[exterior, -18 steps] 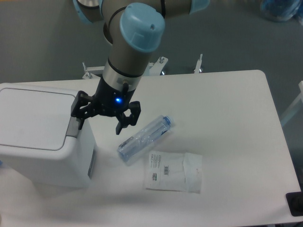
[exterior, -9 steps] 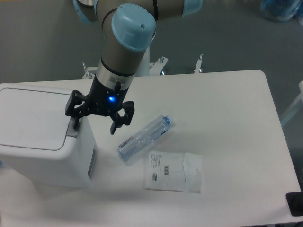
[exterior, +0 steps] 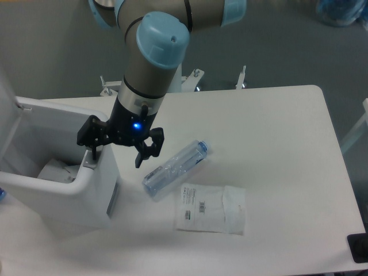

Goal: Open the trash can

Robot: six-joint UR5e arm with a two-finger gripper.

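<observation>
While jaws spread apart, gripper (exterior: 118, 150) sits at trash can's front right edge | trash can (exterior: 57, 178) left of and under the jaws, lid up, crumpled white stuff inside | clear bottle (exterior: 174, 167) just right of jaws | plastic packet (exterior: 211, 209) lower right on worktop (exterior: 276, 144)

You see a white trash can (exterior: 86, 190) at the left of a white worktop (exterior: 276, 144), pale crumpled contents showing inside. The black gripper (exterior: 117, 148) glows with one small blue light, its arm (exterior: 150, 75) grey with sky-blue caps. To the right lies a clear bottle (exterior: 172, 168) tinted blue, its cap blue. Nearer you, a white packet (exterior: 211, 209) carries a black barcode and fine print. Beyond the far edge, the floor (exterior: 52, 40) is dull grey-green.
</observation>
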